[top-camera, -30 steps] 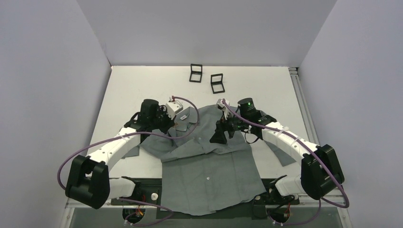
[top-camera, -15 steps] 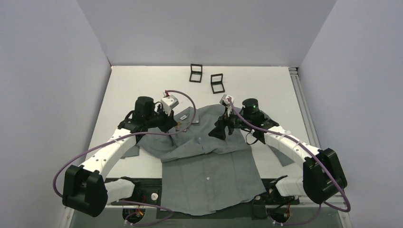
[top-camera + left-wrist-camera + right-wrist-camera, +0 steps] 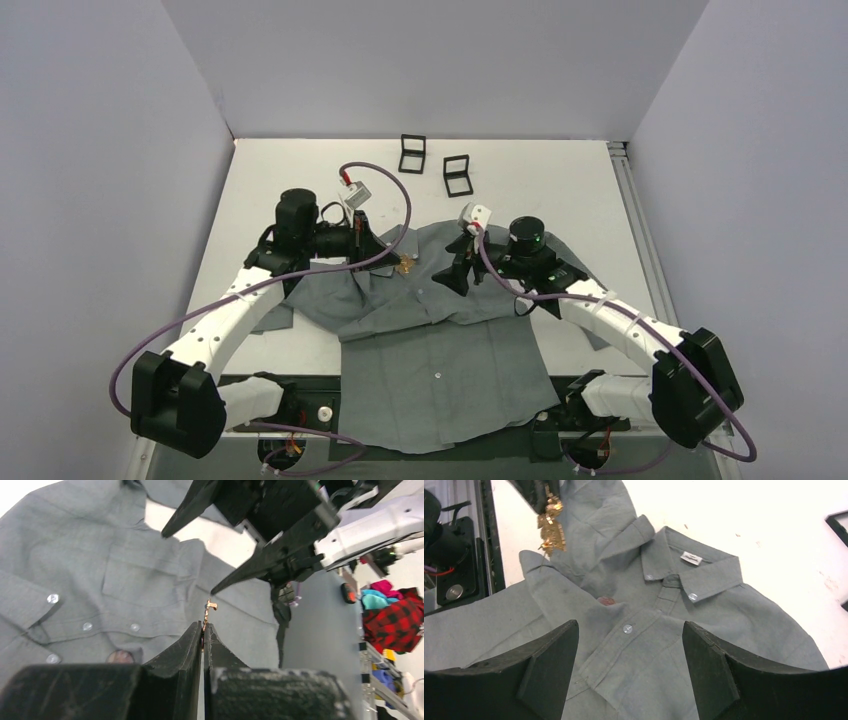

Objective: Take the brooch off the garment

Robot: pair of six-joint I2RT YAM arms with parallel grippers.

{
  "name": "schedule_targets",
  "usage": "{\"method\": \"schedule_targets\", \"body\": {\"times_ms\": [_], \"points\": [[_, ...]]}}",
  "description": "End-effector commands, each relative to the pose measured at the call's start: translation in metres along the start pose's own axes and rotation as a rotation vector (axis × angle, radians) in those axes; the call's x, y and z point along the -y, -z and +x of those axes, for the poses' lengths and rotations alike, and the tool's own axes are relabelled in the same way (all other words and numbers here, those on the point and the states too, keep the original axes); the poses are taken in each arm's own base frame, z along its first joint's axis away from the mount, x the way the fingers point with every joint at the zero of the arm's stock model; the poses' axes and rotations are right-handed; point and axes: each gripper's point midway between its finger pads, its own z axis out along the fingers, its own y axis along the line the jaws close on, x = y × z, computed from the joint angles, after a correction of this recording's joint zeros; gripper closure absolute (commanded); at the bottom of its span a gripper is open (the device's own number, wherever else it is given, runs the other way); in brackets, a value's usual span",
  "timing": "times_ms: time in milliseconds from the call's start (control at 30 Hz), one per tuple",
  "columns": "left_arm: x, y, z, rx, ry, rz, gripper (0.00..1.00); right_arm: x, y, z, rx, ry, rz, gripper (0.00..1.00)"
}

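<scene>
The grey shirt [image 3: 440, 350] lies spread on the table, collar at the far end. My left gripper [image 3: 385, 255] is shut on a small gold ornate brooch [image 3: 405, 265] and holds it in the air above the shirt's chest. In the left wrist view its thin edge [image 3: 207, 611] sticks out from the closed fingertips [image 3: 197, 635]. The right wrist view shows it hanging [image 3: 551, 522]. A round reddish-brown disc [image 3: 606, 600] lies on the shirt beside the button placket, partly under a fold; it also shows in the left wrist view [image 3: 120, 656]. My right gripper [image 3: 455, 272] is open and empty above the placket [image 3: 630, 624].
Two small square black boxes [image 3: 412, 153] [image 3: 457, 175] stand open at the back of the table. The shirt's sleeves spread to both sides under the arms. Both grippers' tips are close together over the shirt's chest. White walls enclose the table.
My left gripper has swung right and turned, lifting the gold brooch off the shirt's collar area. My right gripper has drawn back slightly from the shirt and stays open.
</scene>
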Motion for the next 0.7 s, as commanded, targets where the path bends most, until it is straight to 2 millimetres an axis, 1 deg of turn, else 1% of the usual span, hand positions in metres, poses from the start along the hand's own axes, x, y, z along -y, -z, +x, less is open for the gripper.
{"method": "schedule_targets", "body": {"times_ms": [0,67,167,367,533,667], "points": [[0.026,0.001,-0.021,0.054,0.025,0.138,1.0,-0.017,-0.012,-0.015,0.041,0.185,-0.031,0.29],[0.028,0.001,-0.019,0.056,0.034,0.146,1.0,-0.027,-0.019,-0.012,0.03,0.213,-0.06,0.29],[0.03,0.001,-0.017,0.063,0.04,0.155,1.0,-0.038,-0.024,-0.015,0.04,0.207,-0.097,0.29],[0.031,0.001,-0.012,0.057,0.05,0.173,1.0,-0.045,-0.03,-0.029,0.087,0.193,-0.124,0.29],[0.033,0.001,-0.012,0.064,0.059,0.192,1.0,-0.042,-0.033,-0.029,0.082,0.219,-0.11,0.32],[0.031,0.0,-0.01,0.067,0.068,0.19,1.0,-0.045,-0.033,-0.033,0.102,0.203,-0.119,0.32]]}}
